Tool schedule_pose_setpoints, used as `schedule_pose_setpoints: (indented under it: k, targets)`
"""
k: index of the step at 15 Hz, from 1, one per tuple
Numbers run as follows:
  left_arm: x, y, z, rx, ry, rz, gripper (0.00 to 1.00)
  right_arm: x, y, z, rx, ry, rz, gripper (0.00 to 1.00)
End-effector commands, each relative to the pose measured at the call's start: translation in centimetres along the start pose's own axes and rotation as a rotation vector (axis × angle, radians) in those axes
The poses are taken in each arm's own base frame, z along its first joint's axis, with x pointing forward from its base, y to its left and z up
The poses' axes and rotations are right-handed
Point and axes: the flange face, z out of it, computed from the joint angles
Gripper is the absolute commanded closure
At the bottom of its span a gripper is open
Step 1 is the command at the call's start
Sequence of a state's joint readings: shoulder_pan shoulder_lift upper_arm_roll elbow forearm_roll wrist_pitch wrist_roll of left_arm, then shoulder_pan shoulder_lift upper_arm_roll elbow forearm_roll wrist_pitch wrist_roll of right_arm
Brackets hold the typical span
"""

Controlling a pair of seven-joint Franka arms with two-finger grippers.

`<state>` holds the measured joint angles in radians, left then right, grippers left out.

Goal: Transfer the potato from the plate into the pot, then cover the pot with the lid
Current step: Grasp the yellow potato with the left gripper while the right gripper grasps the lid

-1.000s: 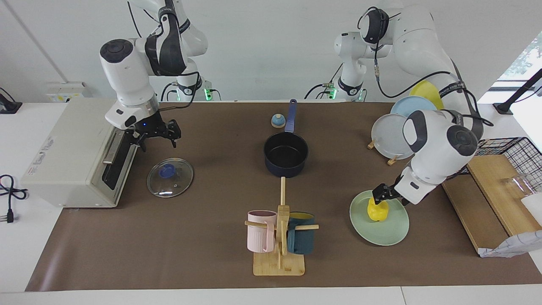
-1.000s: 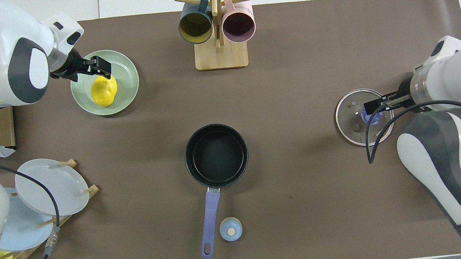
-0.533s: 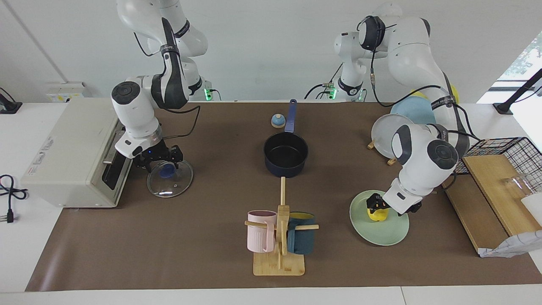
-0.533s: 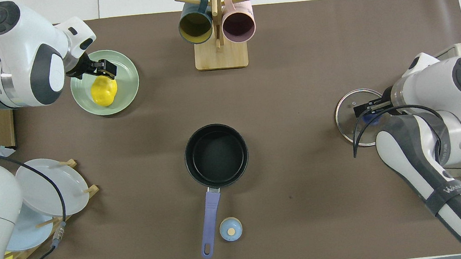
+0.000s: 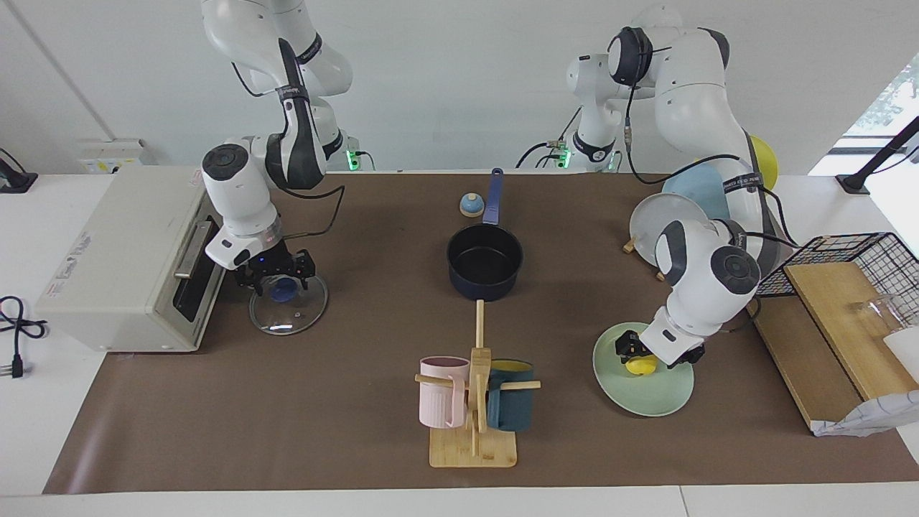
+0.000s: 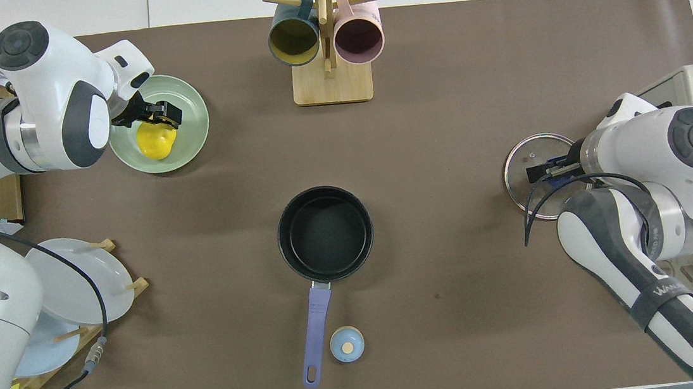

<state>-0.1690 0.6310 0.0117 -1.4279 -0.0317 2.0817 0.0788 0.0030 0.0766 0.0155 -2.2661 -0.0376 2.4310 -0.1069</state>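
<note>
A: Facing view first. How many task things?

B: Four, one of each: one potato (image 5: 641, 365) on one mint plate (image 5: 650, 393) toward the left arm's end of the surface (image 5: 359, 431), one navy pot (image 5: 485, 262) mid-surface with nothing in it, one glass lid (image 5: 288, 300) flat toward the right arm's end, in front of one toaster oven (image 5: 122, 258).

A: And the hands?

B: Two. The left hand (image 5: 632, 352) is down on the potato, fingers either side; whether they clamp it, I cannot tell. The right hand (image 5: 276, 276) is low over the lid's blue knob, fingers spread wide to either side of it.

A: Anything else?

B: One bell (image 5: 471, 205) beside the pot handle, two mugs on one wooden stand (image 5: 474, 402), three upright plates in a rack (image 5: 675, 230).

A: Overhead view?

B: Same count. The left hand (image 6: 156, 115) covers the potato (image 6: 154, 143) on the plate (image 6: 192, 139); the right hand (image 6: 544, 170) sits over the lid (image 6: 527, 186). The pot (image 6: 324, 231) is well apart from both, its handle pointing toward the robots, the bell (image 6: 347, 344) just beside it.
</note>
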Motion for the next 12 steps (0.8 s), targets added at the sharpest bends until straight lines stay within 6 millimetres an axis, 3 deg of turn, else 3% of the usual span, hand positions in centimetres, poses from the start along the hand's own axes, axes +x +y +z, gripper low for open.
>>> schedule_pose_setpoints:
  k: [1, 3, 5, 7, 9, 10, 12]
  targets:
    - [-0.9, 0.0, -0.3, 0.016, 0.004, 0.024, 0.66, -0.7, 0.8, 0.8, 0.011, 0.005, 0.005, 0.0]
    - [-1.3, 0.1, -0.4, 0.017, -0.003, 0.051, 1.0, -0.7, 0.7, 0.9, 0.011, 0.002, 0.005, 0.0]
    - [-0.9, 0.3, -1.3, 0.013, 0.005, 0.046, 1.0, -0.9, 0.8, 1.0, 0.012, -0.006, 0.002, 0.0]
    - [-0.4, 1.0, -3.8, -0.002, -0.003, 0.003, 1.0, -0.9, 0.8, 1.0, 0.012, -0.009, -0.02, 0.0]
    - [-1.0, 1.7, -8.5, -0.032, -0.009, -0.088, 1.0, -0.9, 0.9, 1.1, 0.012, -0.009, -0.036, 0.06]
    - [-1.7, 3.4, -11.9, -0.048, 0.017, -0.115, 1.0, -0.9, 0.9, 1.1, 0.013, -0.01, -0.037, 0.07]
    - [-4.2, 7.2, -16.1, -0.051, -0.011, -0.174, 1.0, -0.9, 0.9, 1.1, 0.013, -0.01, -0.037, 0.08]
